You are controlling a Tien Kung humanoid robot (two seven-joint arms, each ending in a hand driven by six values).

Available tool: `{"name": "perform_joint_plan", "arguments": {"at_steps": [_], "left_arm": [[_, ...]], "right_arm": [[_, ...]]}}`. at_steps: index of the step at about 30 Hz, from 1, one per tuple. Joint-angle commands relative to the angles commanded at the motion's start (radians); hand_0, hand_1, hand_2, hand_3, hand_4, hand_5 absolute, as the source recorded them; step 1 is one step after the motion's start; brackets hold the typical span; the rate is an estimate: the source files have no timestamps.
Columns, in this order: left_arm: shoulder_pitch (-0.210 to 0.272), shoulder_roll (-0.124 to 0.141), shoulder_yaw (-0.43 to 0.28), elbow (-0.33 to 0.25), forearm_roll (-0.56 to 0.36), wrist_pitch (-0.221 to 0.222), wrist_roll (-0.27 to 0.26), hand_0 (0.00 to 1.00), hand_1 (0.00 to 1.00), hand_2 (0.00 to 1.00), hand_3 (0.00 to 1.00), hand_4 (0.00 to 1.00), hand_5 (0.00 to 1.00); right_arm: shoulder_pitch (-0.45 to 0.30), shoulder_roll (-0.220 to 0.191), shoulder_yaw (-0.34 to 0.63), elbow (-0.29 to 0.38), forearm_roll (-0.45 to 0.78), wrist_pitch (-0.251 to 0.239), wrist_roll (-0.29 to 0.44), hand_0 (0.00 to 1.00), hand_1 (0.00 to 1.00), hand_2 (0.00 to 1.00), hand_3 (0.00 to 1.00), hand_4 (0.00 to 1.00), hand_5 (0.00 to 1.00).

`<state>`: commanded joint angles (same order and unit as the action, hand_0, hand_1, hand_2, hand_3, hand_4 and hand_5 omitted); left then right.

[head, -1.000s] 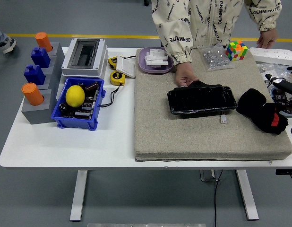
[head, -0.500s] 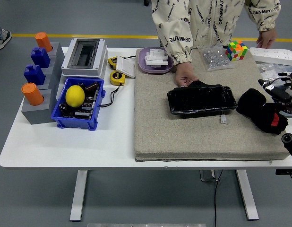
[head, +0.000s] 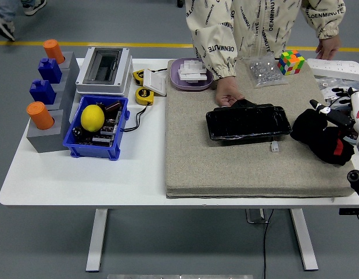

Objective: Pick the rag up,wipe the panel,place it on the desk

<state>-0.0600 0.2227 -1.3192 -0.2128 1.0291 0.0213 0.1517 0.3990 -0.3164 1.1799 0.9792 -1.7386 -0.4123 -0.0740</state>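
Robot right hand [head: 333,110] comes in from the right edge with fingers spread and holding nothing, poised over the upper right side of the black rag [head: 320,137]. A second ago it sat higher and farther out at the table's edge; it has since advanced inward toward the rag. No left hand in view.

White table [head: 81,174]: carries a grey felt mat [head: 237,168] over its right half. The person [head: 249,29] stands at the far side in a cream jacket whose repeated print reads in part "OENMINUTE"; one hand [head: 228,93] presses the far left corner of the panel, unchanged from before, the other [head: 327,47] rests on the far right edge.

Black panel [head: 247,122]: lies flat at mat centre, position unchanged. Rag lies bunched just right of it, a red patch at its lower right.

Blue bin [head: 75,142]: on the left, holding a yellow lemon [head: 92,117].

Rubik's cube [head: 290,61]: at the mat's far right corner.
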Motion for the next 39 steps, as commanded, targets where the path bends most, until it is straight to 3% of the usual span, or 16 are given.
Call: {"name": "perform_joint_plan", "arguments": {"at_steps": [17,27,39], "left_arm": [[-0.001,-0.001,-0.001,0.001,0.000,0.000,0.000,0.604,0.636,0.635,0.560,0.633,0.441],[-0.003,-0.003,-0.002,0.000,-0.001,0.000,0.000,0.604,0.636,0.636,0.559,0.633,0.442],[-0.005,-0.005,0.000,0.001,-0.002,0.000,0.001,0.604,0.636,0.635,0.560,0.633,0.442]], "right_arm": [[0.033,-0.029,0.024,-0.081,-0.040,0.133,-0.066,0.718,0.663,0.721,0.724,0.998,0.693],[0.026,-0.012,-0.010,-0.086,-0.045,0.143,-0.060,0.719,0.662,0.721,0.723,0.998,0.693],[0.025,-0.024,-0.077,-0.087,-0.042,0.153,-0.042,0.721,0.663,0.722,0.723,0.998,0.691]]}}
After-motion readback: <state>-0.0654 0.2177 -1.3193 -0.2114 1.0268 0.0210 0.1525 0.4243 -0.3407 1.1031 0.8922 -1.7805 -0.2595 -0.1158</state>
